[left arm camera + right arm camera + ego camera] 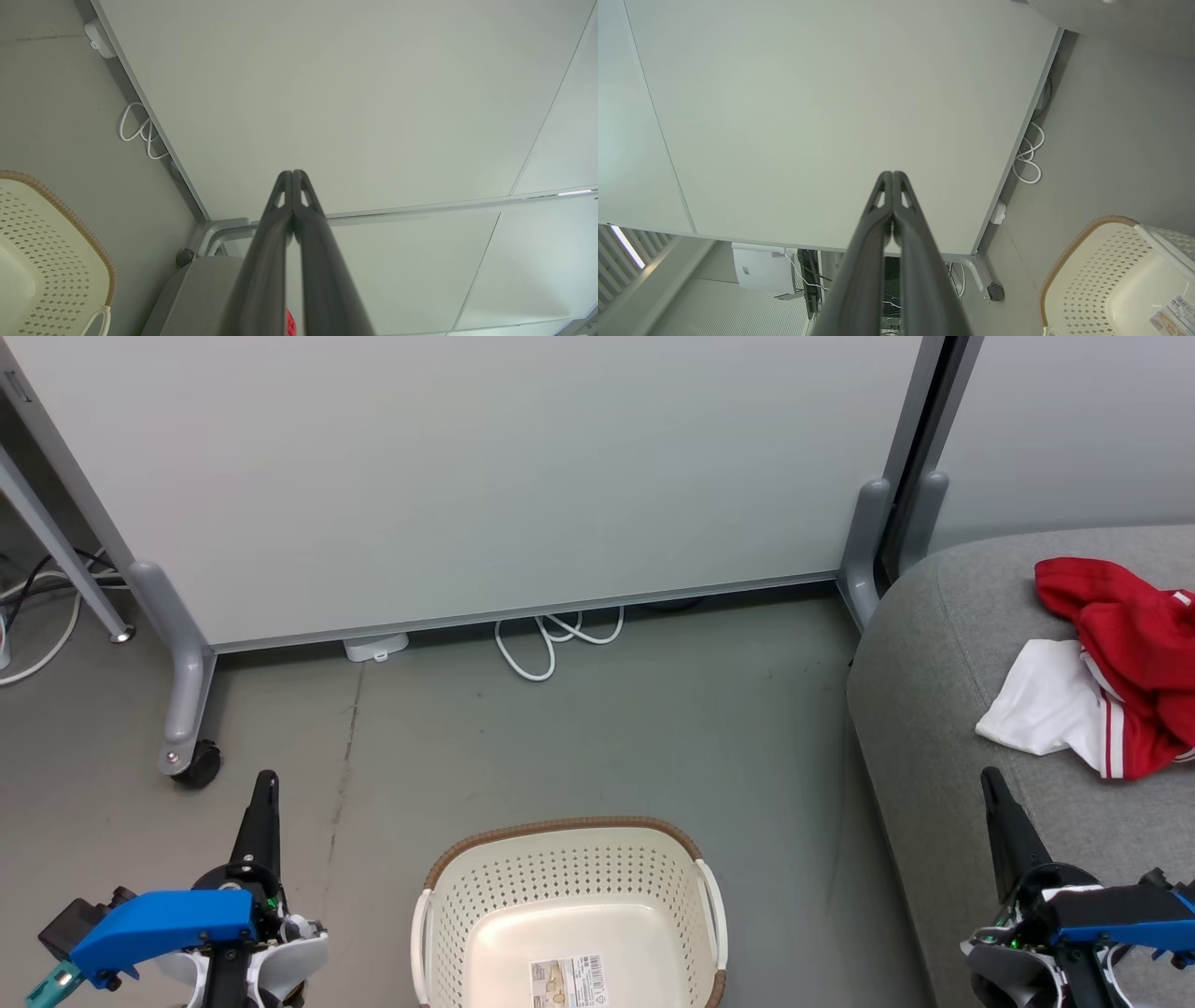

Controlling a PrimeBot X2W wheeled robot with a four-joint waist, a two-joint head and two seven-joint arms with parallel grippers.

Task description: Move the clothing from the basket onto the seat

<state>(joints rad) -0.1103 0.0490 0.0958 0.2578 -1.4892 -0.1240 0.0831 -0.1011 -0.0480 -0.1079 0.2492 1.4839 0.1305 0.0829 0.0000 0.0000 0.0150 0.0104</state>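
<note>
My left gripper (267,782) stands near left above the floor (579,737), fingers pressed together. The basket (560,828) sits on the floor at near centre, with a printed label (567,982) on its bottom. My right gripper (988,778), fingers likewise together, stands over the near edge of the seat (934,709). The clothing (1134,644) lies on the seat, far right.

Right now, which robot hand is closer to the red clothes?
The right gripper, over the grey seat where the clothing lies. The left gripper is past the basket, over the floor.
</note>
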